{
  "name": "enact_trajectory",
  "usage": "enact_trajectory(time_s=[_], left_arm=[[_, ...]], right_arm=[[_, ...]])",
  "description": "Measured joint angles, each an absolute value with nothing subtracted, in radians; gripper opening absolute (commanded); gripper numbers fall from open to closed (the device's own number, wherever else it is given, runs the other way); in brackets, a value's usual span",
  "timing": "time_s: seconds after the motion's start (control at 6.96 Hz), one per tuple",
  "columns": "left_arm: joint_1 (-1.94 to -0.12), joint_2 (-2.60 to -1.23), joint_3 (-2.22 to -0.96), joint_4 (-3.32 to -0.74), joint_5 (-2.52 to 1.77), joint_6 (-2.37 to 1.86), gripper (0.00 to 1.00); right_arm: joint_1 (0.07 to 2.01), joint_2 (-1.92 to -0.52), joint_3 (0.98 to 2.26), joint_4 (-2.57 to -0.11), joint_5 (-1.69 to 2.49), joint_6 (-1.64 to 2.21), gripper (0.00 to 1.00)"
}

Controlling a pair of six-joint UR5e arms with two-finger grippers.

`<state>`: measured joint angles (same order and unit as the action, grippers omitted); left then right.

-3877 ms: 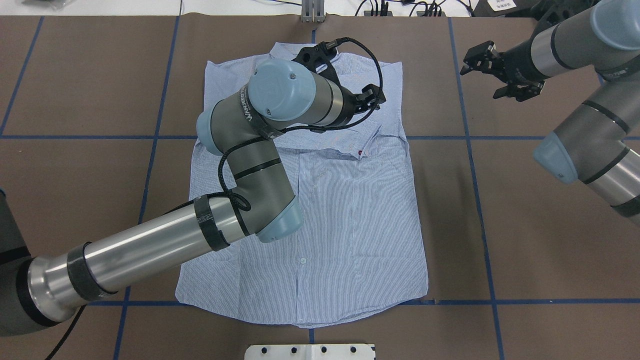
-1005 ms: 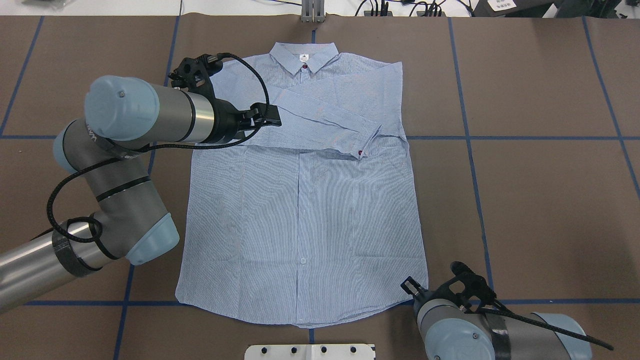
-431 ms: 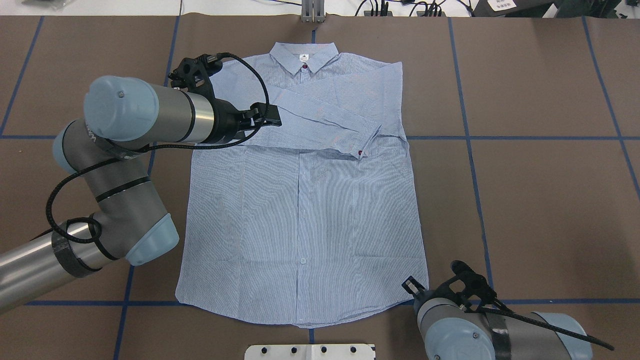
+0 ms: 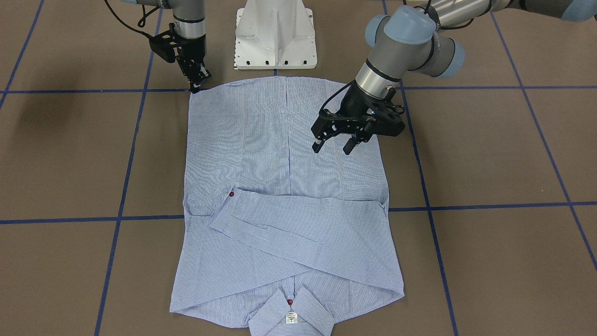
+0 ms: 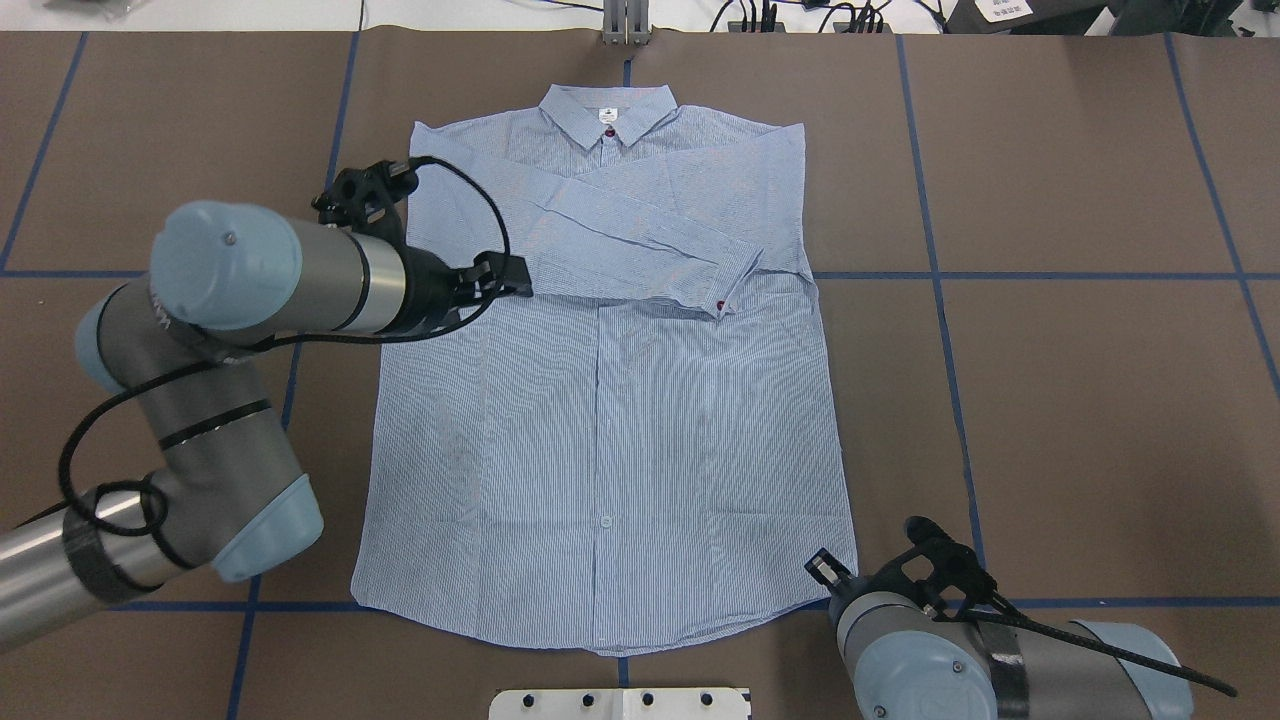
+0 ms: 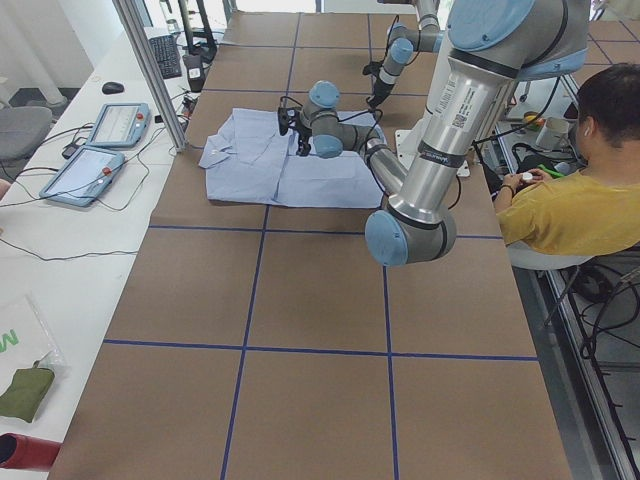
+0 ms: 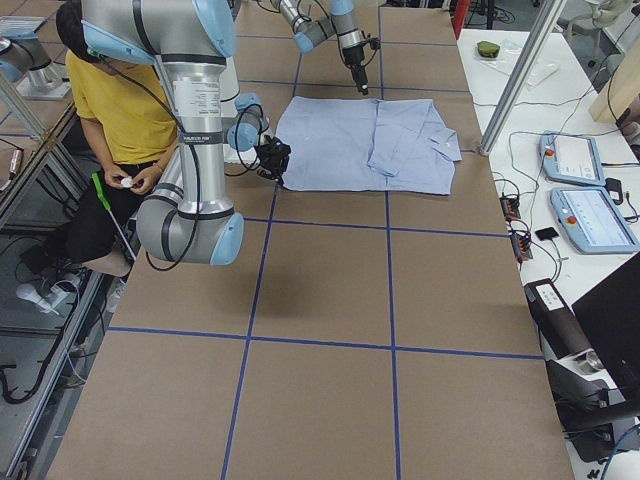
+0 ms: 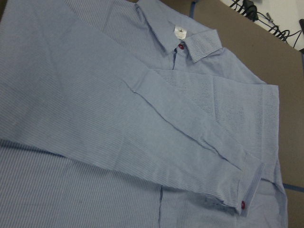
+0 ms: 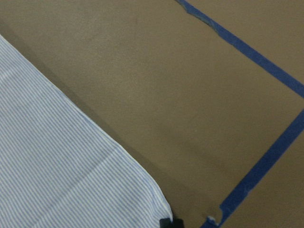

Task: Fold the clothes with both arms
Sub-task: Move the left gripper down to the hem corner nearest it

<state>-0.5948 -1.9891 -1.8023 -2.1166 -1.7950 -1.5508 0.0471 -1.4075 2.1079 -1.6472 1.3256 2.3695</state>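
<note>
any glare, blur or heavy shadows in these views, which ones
Front-facing view: a soft dark shadow on the table at upper left. Overhead view: mild sheen on the left arm. Left wrist view: the shirt looks slightly soft. Right wrist view: sharp, thin shadow along the shirt's hem.

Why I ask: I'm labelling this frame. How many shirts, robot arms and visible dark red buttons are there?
Shirts: 1, the shirt
Robot arms: 2, the left arm and the right arm
Dark red buttons showing: 2, the cuff button and the collar button
Total: 5
</note>
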Motion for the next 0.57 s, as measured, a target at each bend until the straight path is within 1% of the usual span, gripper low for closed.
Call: enact_trajectory(time_s=[0.14, 0.29, 0.43, 0.57], left_arm=[[-0.546, -1.881, -1.889, -2.091, -1.794, -1.596, 0.95], [-0.484, -1.755, -1.989, -2.08, -1.792, -1.65, 0.9], [-0.414, -1.658, -2.062, -2.076, -1.781, -1.713, 0.85], [-0.341, -1.6, -2.094, -2.075, -1.753, -1.776, 0.75]], right_arm=[[0.05, -1.408, 2.111, -1.647, 1.327, 2.367, 0.0], [0.052, -1.409, 2.112, -1.647, 1.328, 2.364, 0.0], [0.055, -1.409, 2.112, -1.647, 1.329, 2.362, 0.0], [0.056, -1.409, 2.112, -1.647, 1.329, 2.361, 0.0]])
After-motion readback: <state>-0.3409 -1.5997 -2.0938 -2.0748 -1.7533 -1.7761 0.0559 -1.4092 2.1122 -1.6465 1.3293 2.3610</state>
